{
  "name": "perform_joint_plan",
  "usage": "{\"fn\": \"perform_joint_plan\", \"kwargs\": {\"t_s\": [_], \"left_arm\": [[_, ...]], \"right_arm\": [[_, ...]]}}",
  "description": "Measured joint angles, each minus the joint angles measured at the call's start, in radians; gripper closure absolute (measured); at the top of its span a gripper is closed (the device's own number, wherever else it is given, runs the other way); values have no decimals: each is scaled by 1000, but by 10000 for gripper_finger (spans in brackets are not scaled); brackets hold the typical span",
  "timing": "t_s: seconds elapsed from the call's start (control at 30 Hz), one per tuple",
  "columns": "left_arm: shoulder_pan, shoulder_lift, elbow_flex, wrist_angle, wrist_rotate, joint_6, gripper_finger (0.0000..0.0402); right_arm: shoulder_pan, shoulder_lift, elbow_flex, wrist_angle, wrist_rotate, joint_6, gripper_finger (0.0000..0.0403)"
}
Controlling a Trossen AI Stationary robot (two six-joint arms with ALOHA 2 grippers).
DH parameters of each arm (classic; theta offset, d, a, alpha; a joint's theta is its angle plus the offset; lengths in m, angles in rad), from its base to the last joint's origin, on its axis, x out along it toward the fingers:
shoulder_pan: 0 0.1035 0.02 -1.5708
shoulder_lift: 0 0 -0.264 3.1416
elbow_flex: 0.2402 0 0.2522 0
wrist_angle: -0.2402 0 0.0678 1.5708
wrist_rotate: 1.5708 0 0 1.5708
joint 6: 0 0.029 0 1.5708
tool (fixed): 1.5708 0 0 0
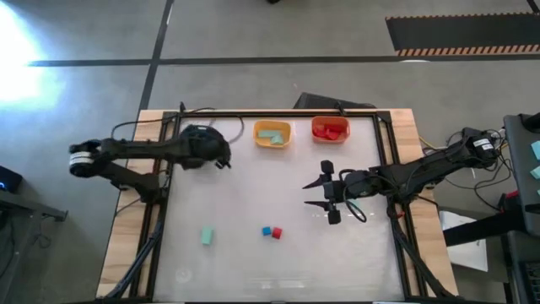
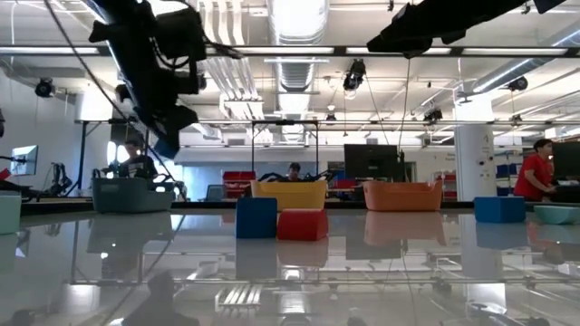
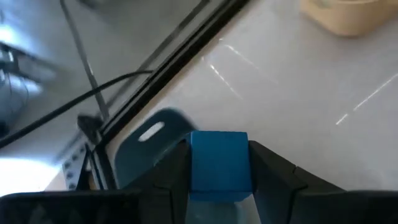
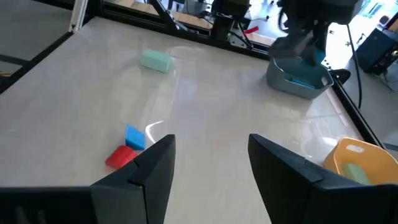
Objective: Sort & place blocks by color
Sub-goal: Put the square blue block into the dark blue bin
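My left gripper [image 1: 221,157] hangs over the table's far left corner, shut on a bright blue block [image 3: 219,163]. The grey bin [image 3: 148,148] lies just below it and holds blue blocks [image 4: 305,79]. My right gripper [image 1: 325,192] is open, raised over the table's right middle, and touches nothing. Three loose blocks lie flat on the table near the front edge: a pale teal bar [image 1: 207,236], a blue cube [image 1: 267,230] and a red block [image 1: 276,234] touching it. The yellow-orange bin [image 1: 272,133] holds teal blocks, and the orange-red bin [image 1: 330,129] holds red ones. My left gripper pinches the blue block between its two fingers, one finger [image 3: 171,171] on each of two opposite side faces [image 3: 198,168]. The block is lifted clear of the table and sits straight in the hold, above the grey bin.
The three bins stand in a row along the far edge inside a black frame [image 1: 388,143] that rims the table. Cables [image 3: 81,99] run past the far left corner. Open white tabletop [image 1: 253,190] lies between the bins and the loose blocks. People show in the room behind.
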Motion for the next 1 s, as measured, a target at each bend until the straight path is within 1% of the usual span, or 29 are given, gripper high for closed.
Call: {"fn": "perform_joint_plan", "kwargs": {"t_s": [0.13, 0.27, 0.33, 0.53, 0.67, 0.77, 1.0], "left_arm": [[110, -43, -63, 59, 17, 17, 287], [204, -47, -116, 62, 23, 7, 287], [235, -38, -133, 72, 46, 5, 287], [268, -15, -183, 108, 59, 14, 286], [278, -8, -203, 96, 57, 13, 258], [279, -6, -213, 98, 57, 13, 247], [280, -6, -241, 98, 56, -13, 241]], "right_arm": [[0, 0, 0, 0, 0, -3, 209], [0, 0, 0, 7, 0, -7, 209], [-2, 0, 0, 32, 0, -18, 209], [-2, 0, 0, 201, 0, -121, 209], [-2, 0, 0, 289, -1, -209, 209], [-4, 0, 0, 339, -1, -265, 209], [-13, 0, 0, 395, -2, -343, 209]]}}
